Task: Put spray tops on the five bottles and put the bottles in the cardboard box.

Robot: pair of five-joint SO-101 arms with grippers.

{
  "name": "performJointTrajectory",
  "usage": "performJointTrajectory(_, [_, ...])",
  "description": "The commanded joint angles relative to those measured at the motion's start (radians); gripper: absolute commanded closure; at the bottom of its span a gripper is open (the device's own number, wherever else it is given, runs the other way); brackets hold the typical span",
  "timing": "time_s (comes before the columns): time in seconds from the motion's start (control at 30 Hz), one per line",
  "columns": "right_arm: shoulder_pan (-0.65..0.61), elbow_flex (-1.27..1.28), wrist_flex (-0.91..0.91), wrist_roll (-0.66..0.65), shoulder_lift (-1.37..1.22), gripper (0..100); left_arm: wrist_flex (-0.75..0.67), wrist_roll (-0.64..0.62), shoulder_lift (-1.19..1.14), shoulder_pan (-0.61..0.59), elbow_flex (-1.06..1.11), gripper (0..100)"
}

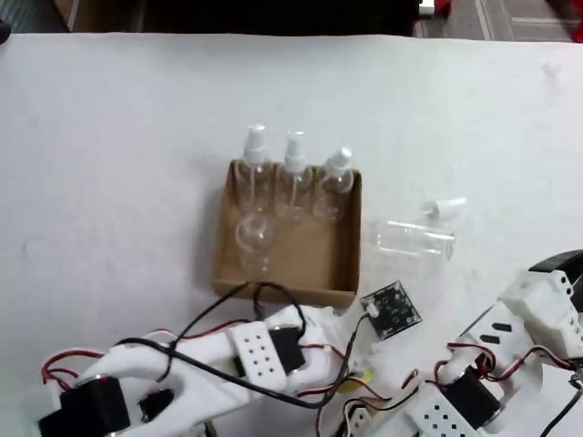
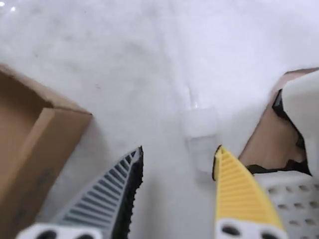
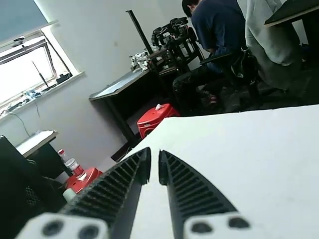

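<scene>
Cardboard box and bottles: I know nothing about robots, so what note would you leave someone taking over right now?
Left gripper: jaws open, empty, low over the table by a corner of the box.
Right gripper: jaws shut, empty.
Done: three capped bottles stand along the box's far side. A fourth bottle is also inside, its top unclear.
Left: the fifth bottle lies on the table right of the box, a loose spray top beside it. Cap it, box it, check the fourth.

On the counter [image 1: 109, 182] ahead of me, the cardboard box [image 1: 310, 259] sat central. Three topped bottles [image 1: 294, 177] stood in a row along its far wall, with a fourth bottle [image 1: 254, 235] in the box before the leftmost. The fifth bottle [image 1: 414, 241] lay right of the box, a spray top [image 1: 445, 208] just behind it.
</scene>
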State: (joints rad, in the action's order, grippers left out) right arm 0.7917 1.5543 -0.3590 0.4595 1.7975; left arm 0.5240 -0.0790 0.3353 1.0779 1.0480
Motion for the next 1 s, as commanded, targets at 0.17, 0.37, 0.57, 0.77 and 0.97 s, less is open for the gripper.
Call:
performJointTrajectory(0.17, [-0.028, -0.044, 0.027, 0.002, 0.004, 98.1, 0.087, -0.012, -0.148, -0.019, -0.213, 82])
performJointTrajectory(0.37, [-0.028, -0.044, 0.025, 0.002, 0.004, 98.1, 0.181, -0.011, -0.263, -0.015, -0.331, 89])
performJointTrajectory(0.57, [-0.019, -0.043, 0.025, 0.002, 0.004, 98.1, 0.218, -0.009, -0.286, -0.015, -0.368, 98])
performJointTrajectory(0.77, [-0.019, -0.043, 0.025, 0.002, 0.004, 98.1, 0.221, -0.009, -0.285, -0.015, -0.367, 98])
performJointTrajectory(0.97, [-0.019, -0.043, 0.025, 0.002, 0.004, 98.1, 0.287, 0.071, -0.168, -0.015, -0.351, 98])
